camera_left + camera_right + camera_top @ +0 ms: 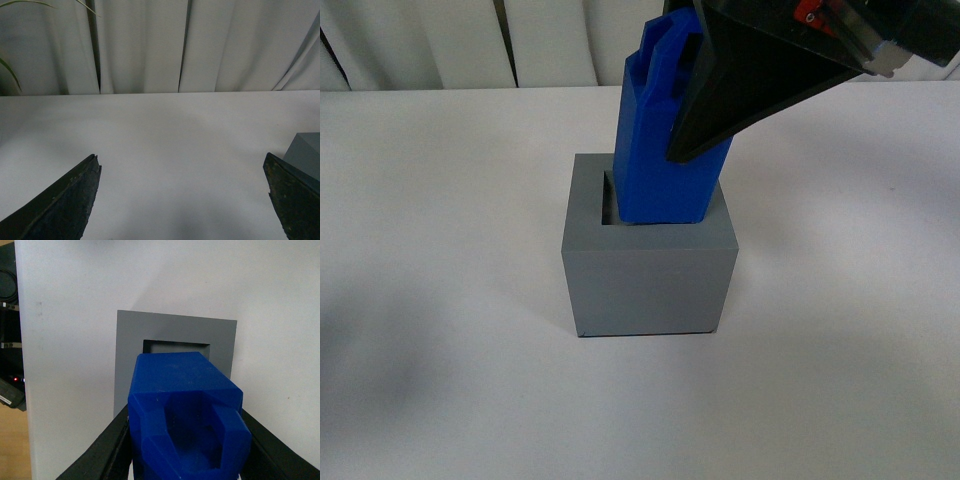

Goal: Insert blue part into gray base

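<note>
The gray base (648, 272) stands in the middle of the white table, its square recess facing up. The blue part (665, 150) stands with its lower end at the recess, leaning slightly, most of it above the rim. My right gripper (692, 130) comes in from the upper right and is shut on the blue part's upper half. In the right wrist view the blue part (185, 412) sits between the black fingers (107, 450) over the base (127, 355). My left gripper (182, 200) is open and empty over bare table, with a corner of the base (305, 152) beside it.
The white table (440, 250) spreads all round the base. White curtains (150, 45) hang behind the table's far edge. A plant leaf (7, 70) shows at the far left. The table's edge and dark equipment (9, 340) show in the right wrist view.
</note>
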### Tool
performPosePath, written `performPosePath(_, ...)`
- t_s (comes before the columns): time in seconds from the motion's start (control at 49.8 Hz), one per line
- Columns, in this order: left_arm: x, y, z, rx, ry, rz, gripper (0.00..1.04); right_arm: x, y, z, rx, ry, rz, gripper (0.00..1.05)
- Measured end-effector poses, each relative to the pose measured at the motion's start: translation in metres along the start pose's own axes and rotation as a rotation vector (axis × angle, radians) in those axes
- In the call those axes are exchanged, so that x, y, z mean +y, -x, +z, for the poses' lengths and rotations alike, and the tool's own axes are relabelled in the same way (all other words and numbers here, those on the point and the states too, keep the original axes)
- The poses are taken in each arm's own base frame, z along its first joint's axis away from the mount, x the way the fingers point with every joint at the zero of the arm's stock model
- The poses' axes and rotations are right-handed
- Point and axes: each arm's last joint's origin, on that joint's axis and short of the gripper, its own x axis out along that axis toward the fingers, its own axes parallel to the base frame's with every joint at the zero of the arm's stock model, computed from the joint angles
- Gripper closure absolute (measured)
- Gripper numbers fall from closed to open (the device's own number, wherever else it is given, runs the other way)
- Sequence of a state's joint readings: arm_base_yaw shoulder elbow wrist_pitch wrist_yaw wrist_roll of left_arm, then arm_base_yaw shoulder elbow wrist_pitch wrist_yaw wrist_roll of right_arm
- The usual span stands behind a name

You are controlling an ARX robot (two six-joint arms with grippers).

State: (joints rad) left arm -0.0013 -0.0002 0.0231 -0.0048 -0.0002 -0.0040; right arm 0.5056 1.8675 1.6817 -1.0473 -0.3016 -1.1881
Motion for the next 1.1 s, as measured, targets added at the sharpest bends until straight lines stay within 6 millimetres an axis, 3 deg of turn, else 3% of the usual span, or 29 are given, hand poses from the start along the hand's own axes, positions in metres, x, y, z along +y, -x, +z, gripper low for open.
performPosePath(0.763, 0.0, 0.0, 0.0, 0.0, 0.0, 0.0, 0.06, 0.005, -0.011, -0.003, 0.029, -0.008, 0.03, 0.57)
performPosePath(0.964, 0.0, 0.0, 0.0, 0.0, 0.0, 0.0, 0.06, 0.003, -0.012, -0.004, 0.002, -0.022, 0.023, 0.17)
performPosePath(1.064, 0.0, 0.0, 0.0, 0.0, 0.0, 0.0, 0.06, 0.002, -0.011, -0.006, -0.014, -0.038, 0.025, 0.06)
performPosePath(1.104, 0.0, 0.0, 0.0, 0.0, 0.0, 0.0, 0.06, 0.001, -0.009, -0.007, -0.027, -0.047, 0.026, 0.06)
